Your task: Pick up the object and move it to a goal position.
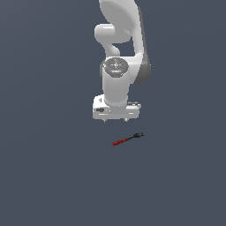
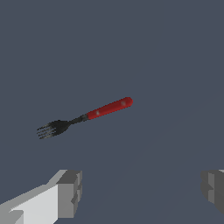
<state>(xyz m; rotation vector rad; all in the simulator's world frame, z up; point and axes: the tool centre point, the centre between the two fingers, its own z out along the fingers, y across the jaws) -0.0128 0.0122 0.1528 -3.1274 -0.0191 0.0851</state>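
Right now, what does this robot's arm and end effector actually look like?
The arm is smooth, rounded white casing with a dark grey band along one side and a grey ribbed disc capping one joint. The end effector is a boxy white block; its fingers are white with blocky grey pads. No cables show.

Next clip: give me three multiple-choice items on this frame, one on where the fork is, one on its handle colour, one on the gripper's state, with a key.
1. Where is the fork?
A. Between the fingers
B. On the surface, apart from the gripper
C. Lifted in the air

2. Its handle is:
A. Red
B. Blue
C. Yellow

3. The gripper is:
A. Shut on the fork
B. Shut, empty
C. Open, empty

Key: 1 B, the fork lies clear of the fingers; 2 A, red handle, black tines; 3 C, the wrist view shows a wide gap.
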